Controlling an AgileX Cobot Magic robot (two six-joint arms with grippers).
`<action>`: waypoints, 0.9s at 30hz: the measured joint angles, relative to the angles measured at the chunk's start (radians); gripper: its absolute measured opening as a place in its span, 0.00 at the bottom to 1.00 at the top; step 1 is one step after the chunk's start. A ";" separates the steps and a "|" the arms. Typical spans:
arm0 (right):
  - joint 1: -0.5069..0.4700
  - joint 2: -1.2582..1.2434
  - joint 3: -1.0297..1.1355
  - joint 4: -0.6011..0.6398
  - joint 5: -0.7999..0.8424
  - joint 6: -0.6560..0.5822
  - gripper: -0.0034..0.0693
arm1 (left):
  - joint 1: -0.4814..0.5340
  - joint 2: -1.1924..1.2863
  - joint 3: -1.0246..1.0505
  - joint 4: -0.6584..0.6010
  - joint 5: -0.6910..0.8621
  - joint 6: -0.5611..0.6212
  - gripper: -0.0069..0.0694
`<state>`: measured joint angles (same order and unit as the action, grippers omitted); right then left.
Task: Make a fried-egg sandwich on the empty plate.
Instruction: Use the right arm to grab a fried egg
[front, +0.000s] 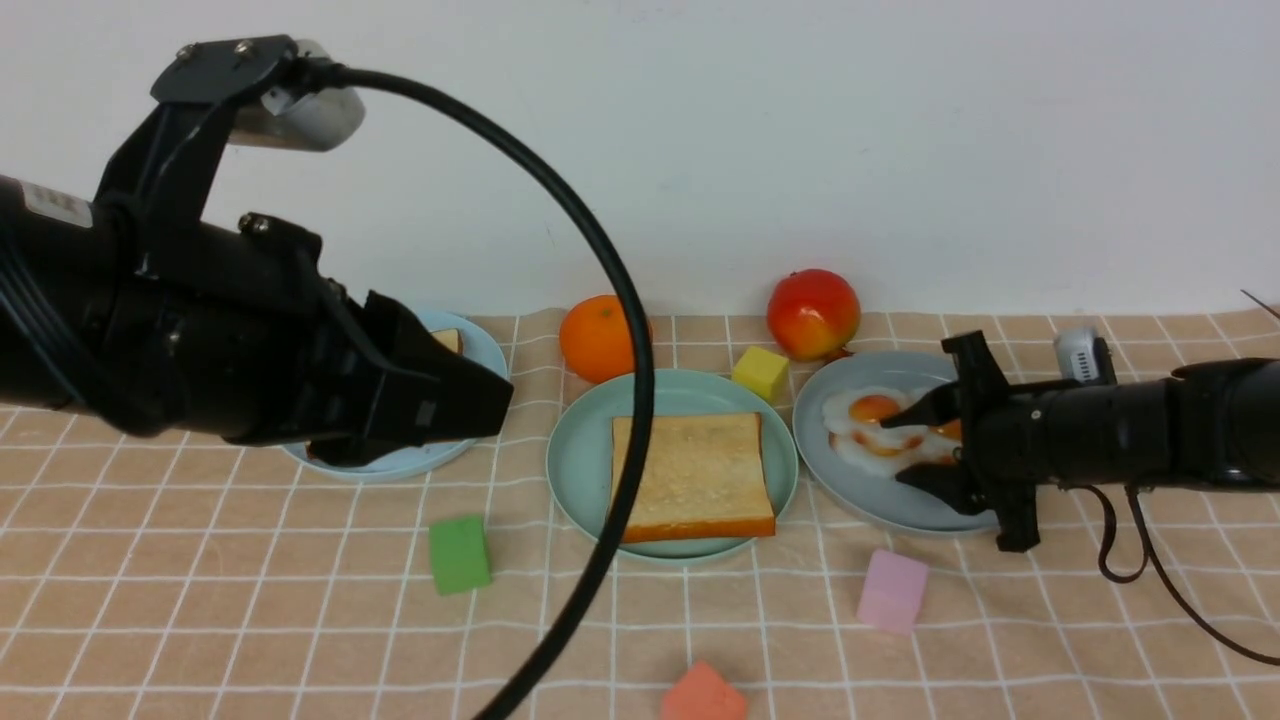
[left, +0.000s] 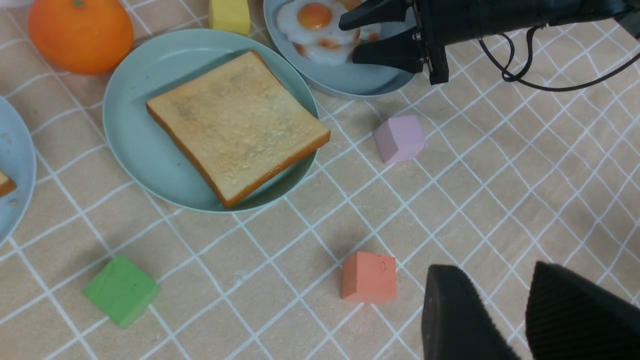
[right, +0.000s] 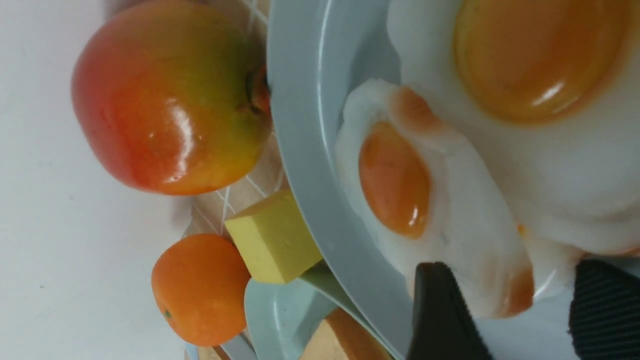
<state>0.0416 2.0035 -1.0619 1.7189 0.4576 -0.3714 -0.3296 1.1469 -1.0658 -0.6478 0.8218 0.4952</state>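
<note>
My right hand (front: 915, 448) gapes around the fried eggs (front: 860, 440), my left hand (left: 492, 272) hangs parted and empty, toast (front: 693, 475) on the green plate (front: 580, 455).

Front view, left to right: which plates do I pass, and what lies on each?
Pale blue plate with a toast corner showing → mint-green plate with a toast slice → grey-blue plate with fried eggs.

A toast slice (left: 235, 127) lies on the mint-green plate (left: 135, 145), left of frame centre. Upper right: right pincer (left: 350, 40), jaws apart, over the grey-blue plate (left: 350, 82). Lower right: left pincer (left: 492, 280), spread, empty.
</note>
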 joint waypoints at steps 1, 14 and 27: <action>0.000 0.001 0.000 0.000 0.003 0.005 0.55 | 0.000 0.000 0.000 0.000 0.000 0.000 0.40; 0.000 0.001 0.000 0.000 0.020 0.011 0.55 | 0.000 0.000 0.000 0.000 0.004 -0.003 0.40; 0.000 0.002 -0.014 0.000 -0.004 0.057 0.55 | 0.000 0.000 0.000 0.002 0.010 -0.003 0.40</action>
<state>0.0416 2.0055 -1.0756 1.7189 0.4536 -0.3145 -0.3296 1.1469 -1.0658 -0.6456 0.8321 0.4923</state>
